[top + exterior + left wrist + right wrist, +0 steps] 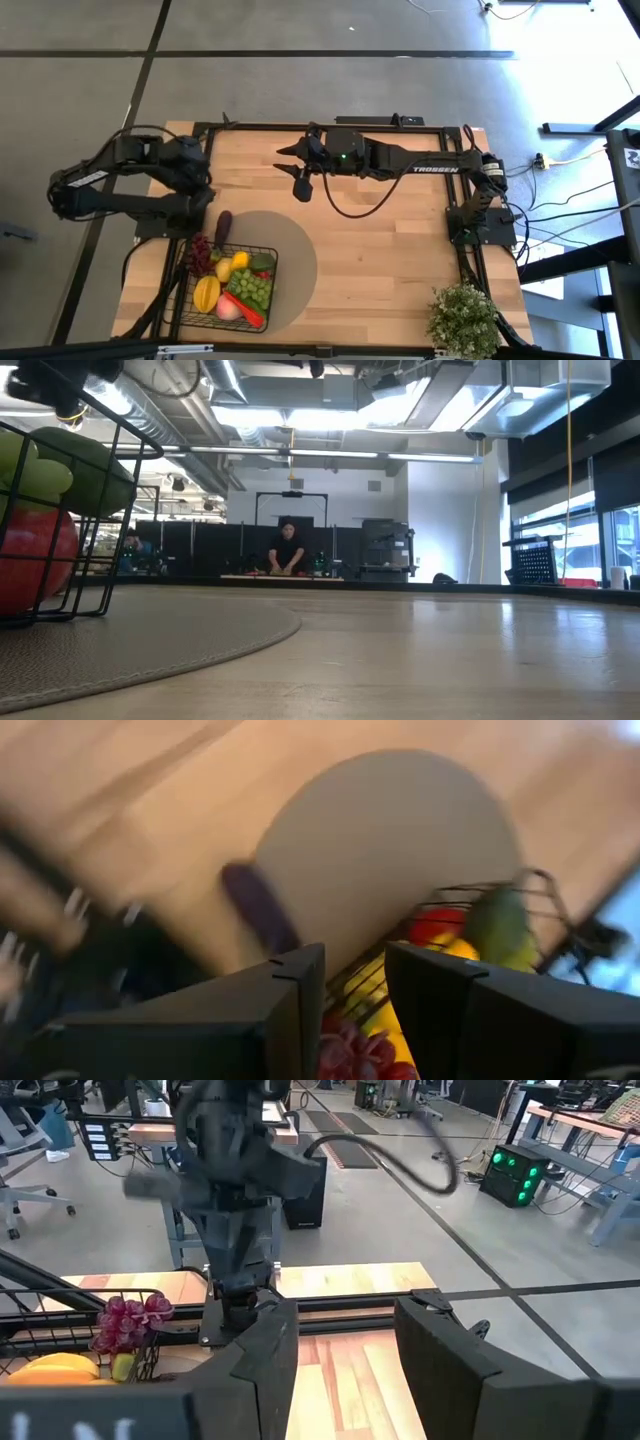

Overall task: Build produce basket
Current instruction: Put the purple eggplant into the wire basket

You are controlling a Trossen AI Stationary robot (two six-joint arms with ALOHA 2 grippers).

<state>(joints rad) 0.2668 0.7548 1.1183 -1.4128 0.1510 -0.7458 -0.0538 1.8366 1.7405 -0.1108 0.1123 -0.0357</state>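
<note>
The black wire basket [226, 284] stands on the round tan mat [290, 262] at the near left, holding produce: purple grapes [200, 250], green grapes [256, 290], yellow fruits [208, 293] and a red apple [35, 560]. A purple eggplant [222, 228] sticks out over the basket's far rim. My left gripper [355, 960] hangs above the eggplant and the basket's far left corner, tilted down, open, nothing between its fingers. My right gripper [292, 170] hovers open over the table's far middle, pointing left.
A bushy green potted plant [463, 318] stands at the near right corner. Bare wood [390, 250] spreads between mat and plant. A black cable [350, 208] loops under the right arm. A person [288, 550] sits far off in the room behind.
</note>
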